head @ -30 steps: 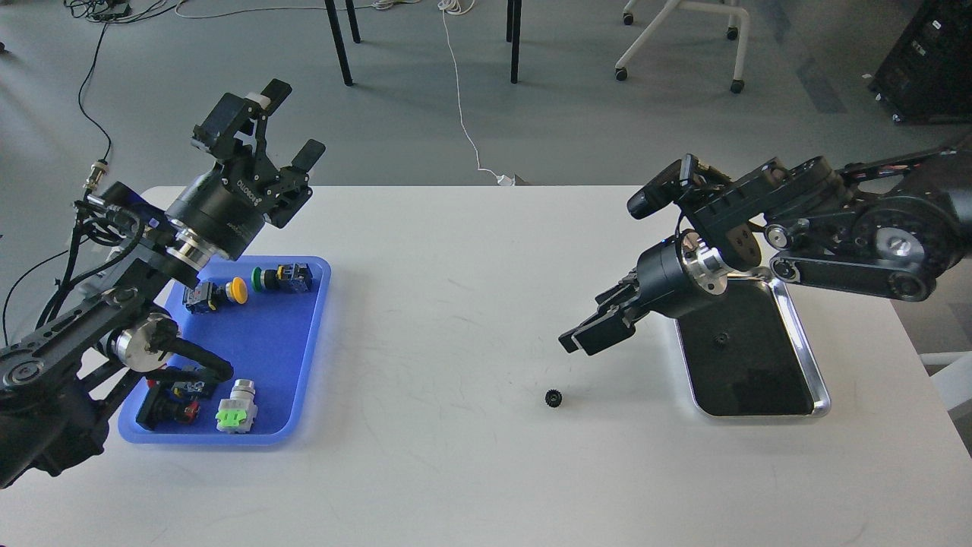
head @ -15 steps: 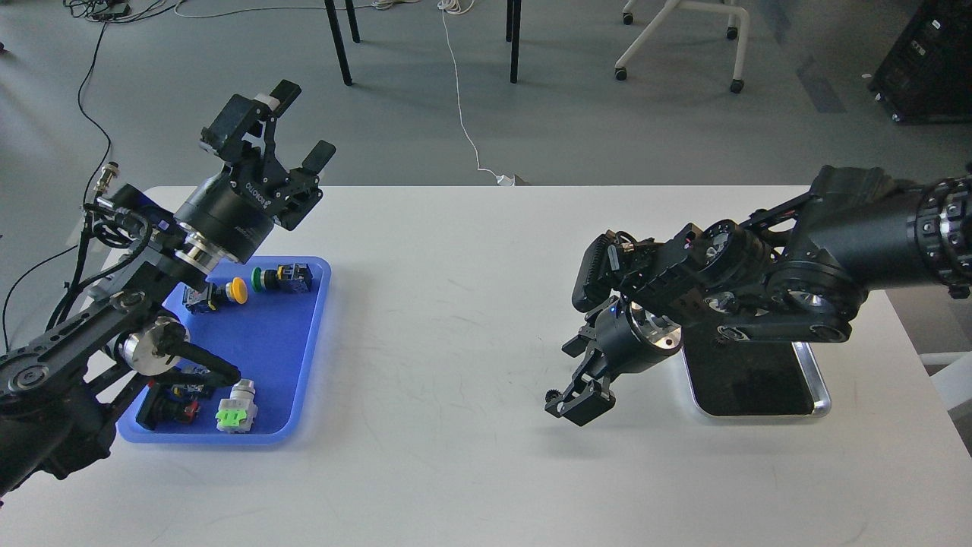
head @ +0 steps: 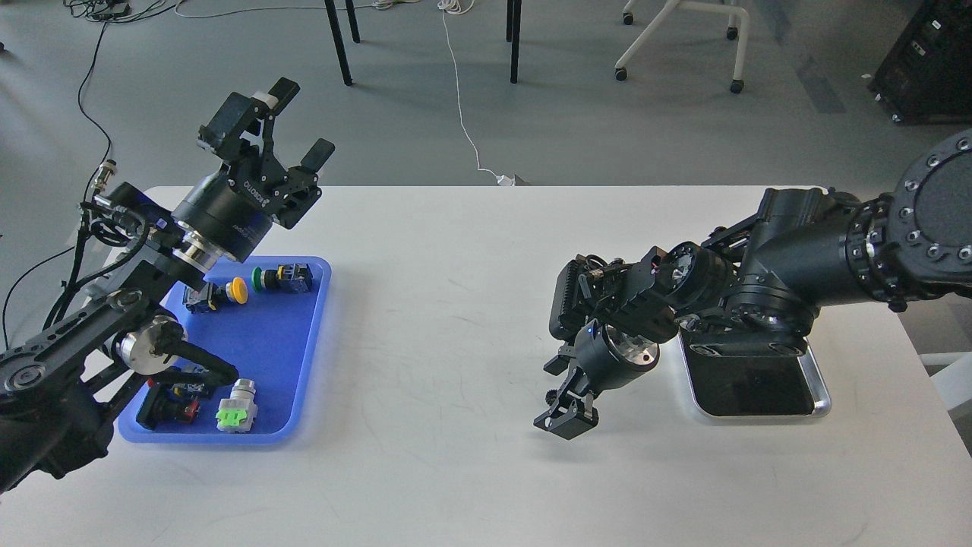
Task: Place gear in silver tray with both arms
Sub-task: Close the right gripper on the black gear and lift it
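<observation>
A small black gear (head: 548,396) lies on the white table, its toothed edge just showing at the left side of my right gripper (head: 566,418). That gripper points down at the table right beside or over the gear; it is dark and I cannot tell its fingers apart. The silver tray (head: 818,384) lies to the right of it, its far half covered by my right arm. My left gripper (head: 298,121) is open and empty, raised high above the table's back left corner.
A blue plastic tray (head: 304,357) at the left holds several push-button switches, under my left arm. Chair and table legs and cables stand on the floor beyond the table's far edge.
My right arm has swung left and down from over the silver tray, and its gripper has come down to the gear. My left gripper has stayed nearly still.
</observation>
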Robot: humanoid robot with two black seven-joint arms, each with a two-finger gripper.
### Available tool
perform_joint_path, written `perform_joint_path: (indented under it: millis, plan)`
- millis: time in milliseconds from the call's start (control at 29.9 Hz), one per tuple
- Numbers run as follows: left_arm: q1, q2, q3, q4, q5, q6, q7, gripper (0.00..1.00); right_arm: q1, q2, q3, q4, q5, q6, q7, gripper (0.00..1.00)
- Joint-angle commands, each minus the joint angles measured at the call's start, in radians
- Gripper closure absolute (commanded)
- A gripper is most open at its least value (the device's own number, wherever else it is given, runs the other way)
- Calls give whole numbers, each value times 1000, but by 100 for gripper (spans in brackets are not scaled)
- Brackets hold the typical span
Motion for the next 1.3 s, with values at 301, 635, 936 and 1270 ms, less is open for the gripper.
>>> perform_joint_path:
  millis: [301,635,936,1270]
  plan:
    - [0,0,-2,-4,0,0,0,2,-24,26,-11,-41,0,-16,0,34]
    - [0,0,-2,-6,0,0,0,2,-27,26,-16,-53,0,-15,0,34]
    - [0,1,-2,-6,0,0,0,2,-33,26,-33,-58,1,-15,0,42]
    - [0,1,-2,-6,0,0,0,2,-40,26,-33,-67,3,-16,0,67]
